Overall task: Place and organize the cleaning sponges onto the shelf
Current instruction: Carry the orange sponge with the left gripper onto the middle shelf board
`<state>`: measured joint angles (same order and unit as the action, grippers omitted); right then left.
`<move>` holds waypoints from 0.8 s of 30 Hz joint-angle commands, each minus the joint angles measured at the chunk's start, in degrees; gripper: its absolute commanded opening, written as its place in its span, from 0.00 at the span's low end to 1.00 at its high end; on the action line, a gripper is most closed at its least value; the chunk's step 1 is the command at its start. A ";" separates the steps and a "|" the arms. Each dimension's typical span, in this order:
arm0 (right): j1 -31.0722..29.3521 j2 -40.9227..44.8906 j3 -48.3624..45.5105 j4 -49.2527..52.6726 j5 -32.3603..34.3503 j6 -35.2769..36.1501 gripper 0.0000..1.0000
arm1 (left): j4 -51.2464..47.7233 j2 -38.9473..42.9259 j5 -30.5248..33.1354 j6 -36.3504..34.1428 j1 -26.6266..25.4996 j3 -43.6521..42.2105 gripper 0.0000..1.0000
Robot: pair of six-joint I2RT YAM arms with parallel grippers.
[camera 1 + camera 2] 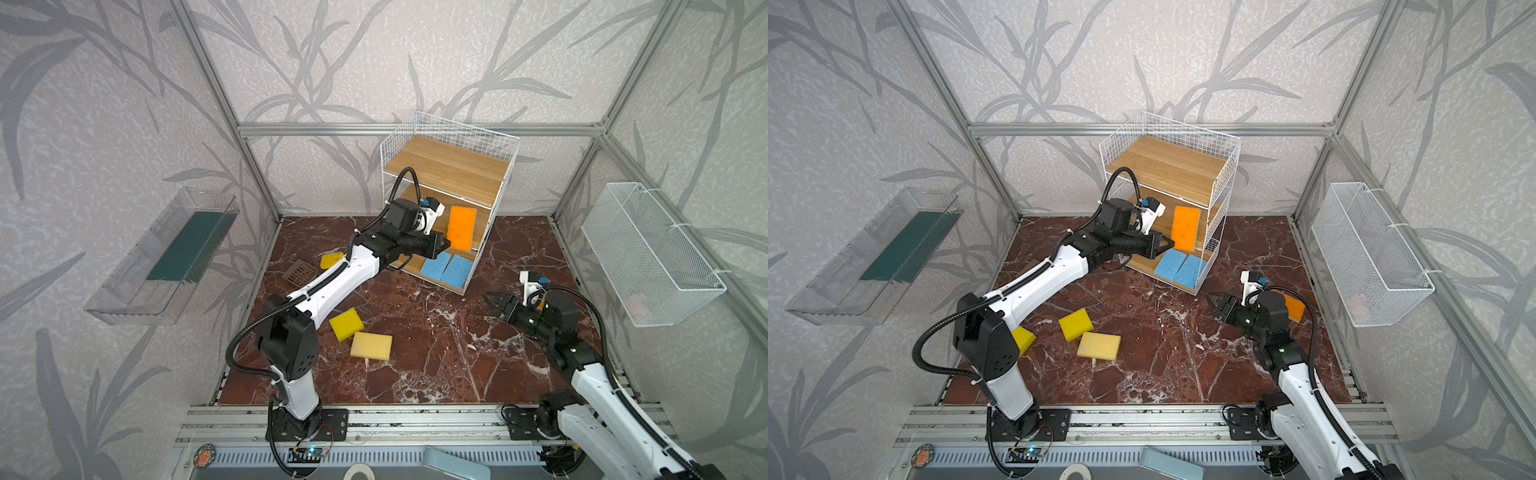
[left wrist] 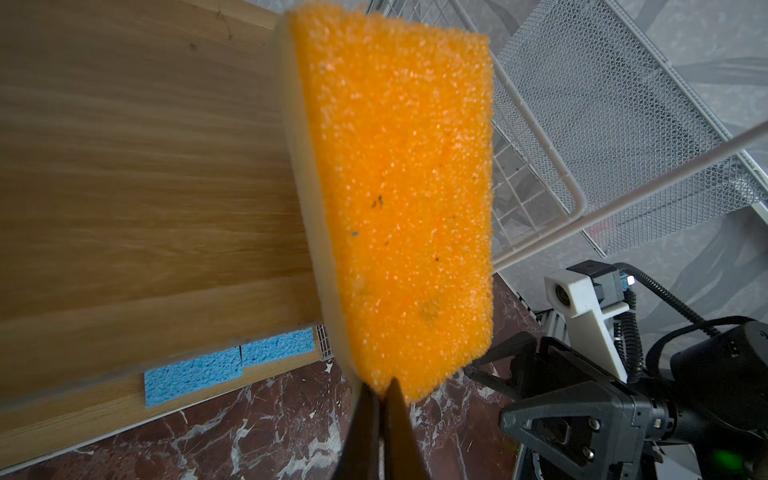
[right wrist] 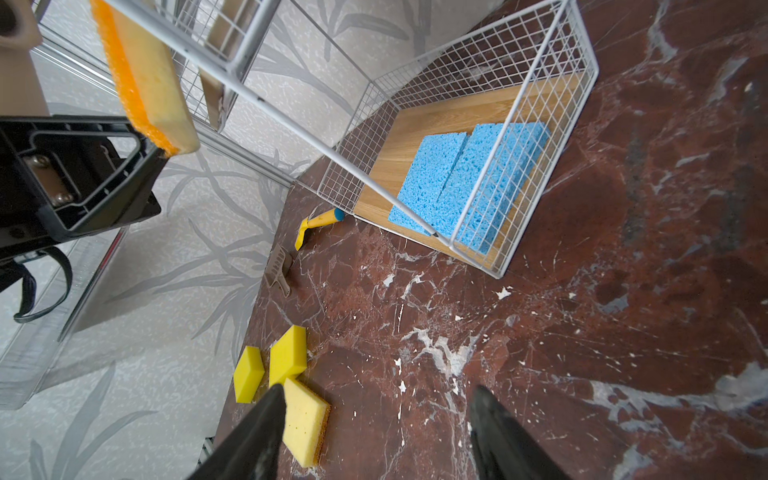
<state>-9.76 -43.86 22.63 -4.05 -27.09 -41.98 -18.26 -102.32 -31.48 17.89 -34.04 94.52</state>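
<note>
I am seeing loose sponges (image 1: 346,324) lying lower centre; my right gripper (image 1: 490,301) is hovering released, empty; my left gripper (image 1: 446,245) is grasping an orange sponge (image 1: 462,227) upright, centre frame, at the shelf (image 1: 449,166), middle tier; blue sponges (image 1: 446,270) are occupying its bottom board.

The red-brown marbled bench (image 1: 415,357) carries a three-tier white wire shelf with light wooden boards (image 1: 451,166). On the shelf's bottom board a thin light-blue foam sponge (image 1: 435,265) lies flat, touching a second light-blue sponge (image 1: 457,271). Well in front of the shelf, to its left, lie a thick yellow foam block (image 1: 346,324), another yellow block (image 1: 1022,338) and a pale yellow sponge (image 1: 371,345). Left of the shelf lie a yellow plastic scoop (image 1: 331,260) and a brown slotted scoop (image 1: 299,272); to its right, an orange sponge (image 1: 1295,308), partly hidden.
</note>
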 commanded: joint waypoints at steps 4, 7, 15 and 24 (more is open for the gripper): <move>0.26 -1.47 -0.53 -2.92 -1.12 0.41 0.69 | -5.29 -3.48 -1.52 -3.07 0.31 6.68 0.00; 0.35 -2.26 -0.56 -3.46 -1.30 0.32 0.69 | -6.35 -5.02 -1.87 -3.39 0.29 8.61 0.00; 0.38 -3.93 -0.57 -4.54 -1.63 0.06 0.69 | -6.60 -7.49 -3.14 -2.99 0.31 11.92 0.00; 0.44 -5.63 -0.75 -5.74 -1.82 -0.39 0.69 | -6.94 -8.85 -3.22 -2.86 0.31 14.20 0.00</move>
<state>-9.47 -49.34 22.61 -7.75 -28.01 -42.19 -24.03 -109.86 -34.04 16.01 -34.00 106.45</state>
